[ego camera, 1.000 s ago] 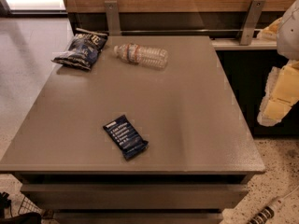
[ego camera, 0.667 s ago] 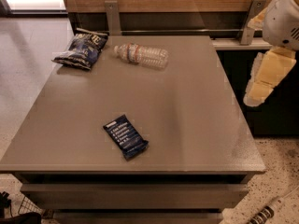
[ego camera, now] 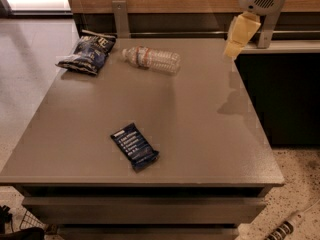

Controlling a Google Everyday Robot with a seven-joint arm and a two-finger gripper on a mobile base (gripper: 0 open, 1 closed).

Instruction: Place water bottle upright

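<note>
The water bottle (ego camera: 151, 59) is a clear ribbed plastic bottle with a white cap and a red-and-white label band. It lies on its side at the far middle of the grey table (ego camera: 200, 134), cap pointing left. My gripper (ego camera: 239, 34) hangs from the white arm at the top right, above the table's far right corner. It is well to the right of the bottle and holds nothing.
A dark blue chip bag (ego camera: 88, 54) lies at the far left of the table, just left of the bottle. A dark blue snack bar (ego camera: 134, 146) lies near the front middle. A wooden wall with metal brackets (ego camera: 120, 16) runs behind the table.
My arm and gripper have moved up and to the left, from beside the table's right edge to above its far right corner. The bottle, bag and bar have not moved.
</note>
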